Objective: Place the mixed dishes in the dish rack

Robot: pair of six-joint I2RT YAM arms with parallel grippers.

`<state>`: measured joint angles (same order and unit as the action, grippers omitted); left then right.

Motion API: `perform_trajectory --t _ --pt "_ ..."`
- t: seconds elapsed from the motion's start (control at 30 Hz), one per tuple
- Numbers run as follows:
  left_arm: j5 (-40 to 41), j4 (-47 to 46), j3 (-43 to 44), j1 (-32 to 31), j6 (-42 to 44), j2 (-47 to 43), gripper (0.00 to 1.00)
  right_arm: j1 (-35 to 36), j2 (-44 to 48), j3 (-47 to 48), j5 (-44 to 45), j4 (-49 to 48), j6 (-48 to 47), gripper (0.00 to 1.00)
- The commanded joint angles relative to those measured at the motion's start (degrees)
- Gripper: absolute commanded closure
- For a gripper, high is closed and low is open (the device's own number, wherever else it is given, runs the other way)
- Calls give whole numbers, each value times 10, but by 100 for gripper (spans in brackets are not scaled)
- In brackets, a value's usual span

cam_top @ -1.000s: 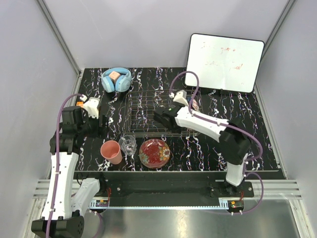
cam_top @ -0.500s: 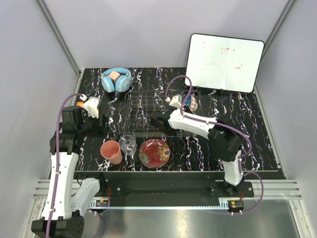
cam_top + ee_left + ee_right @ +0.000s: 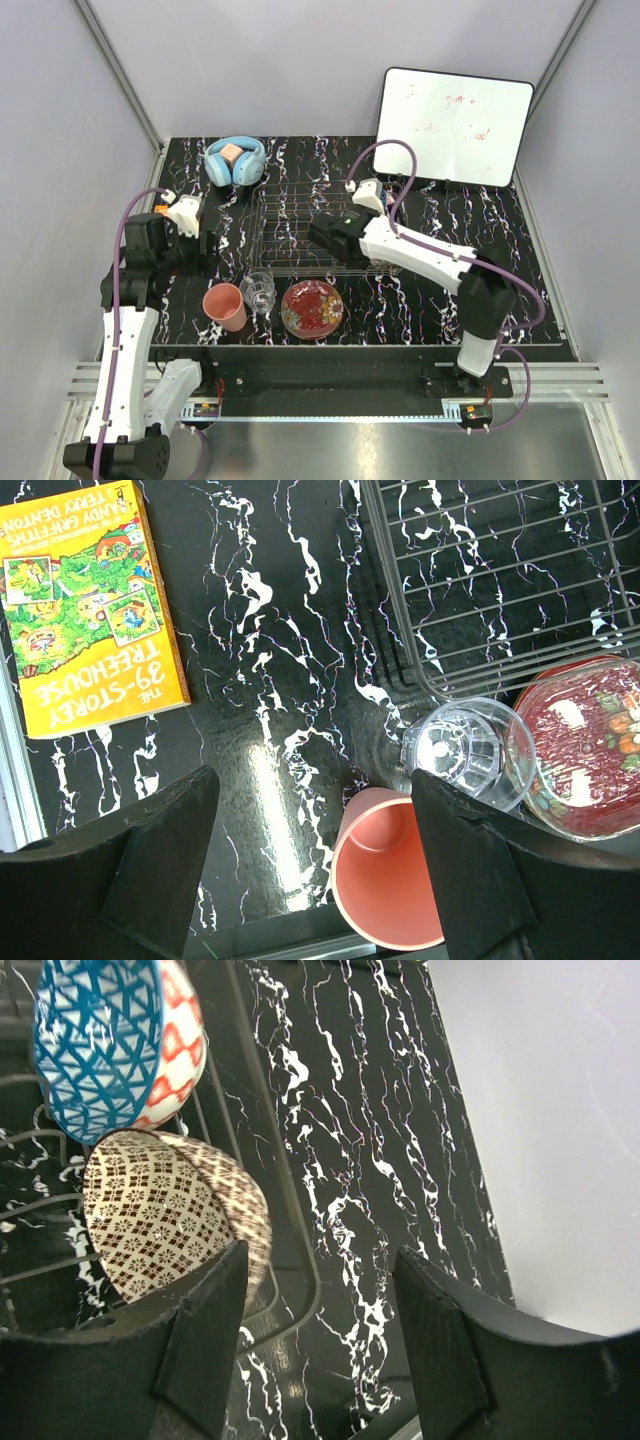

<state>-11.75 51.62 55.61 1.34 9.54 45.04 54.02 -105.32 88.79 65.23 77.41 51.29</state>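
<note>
As the right arm stretches across the dish rack [image 3: 285,222] in the top view, the right gripper [image 3: 320,1260] shows its two black fingers spread wide with nothing gripped; only the rim wire of the rack and the black marbled table [image 3: 410,312] are seen in the gap. Just beside one of these fingers the cream lattice-patterned bowl [image 3: 165,1215] stands on its edge inside the rack, near the rim. The blue patterned bowl [image 3: 100,1045] stands on its edge next to it, so close that I cannot tell if the two touch. In the top view both bowls are mostly hidden by the arm. The left gripper [image 3: 312,780] hangs above the table to the left of the rack, its jaws also wide apart and empty. Below it, on the table, the salmon-pink plastic cup [image 3: 385,880] stands with its open mouth up, and the small clear glass tumbler [image 3: 465,750] stands just beside it, between the cup and the red floral plate [image 3: 590,745]. The plate lies flat on the table, near the front edge of the rack; whether the tumbler touches it is not sure. A yellow book [image 3: 90,605] lies flat on the other side of the gripper from these dishes. Blue headphones [image 3: 235,160] lie behind the rack's left end, and a white whiteboard [image 3: 455,125] leans at the back right.
</note>
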Motion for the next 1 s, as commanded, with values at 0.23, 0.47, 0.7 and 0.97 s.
perform_trajectory --t 0.23,0.47,0.7,0.97 --pt "2 -27 7 2 2 -4 18 -16 72 -20 23 122 105 43" --pt "3 -27 6 2 3 -2 18 -36 47 -55 32 122 116 42" --pt "3 -28 7 1 5 2 18 -35 37 -73 -1 64 75 43" --pt "6 -29 2 2 4 0 18 -29 65 -95 -51 -41 -16 43"
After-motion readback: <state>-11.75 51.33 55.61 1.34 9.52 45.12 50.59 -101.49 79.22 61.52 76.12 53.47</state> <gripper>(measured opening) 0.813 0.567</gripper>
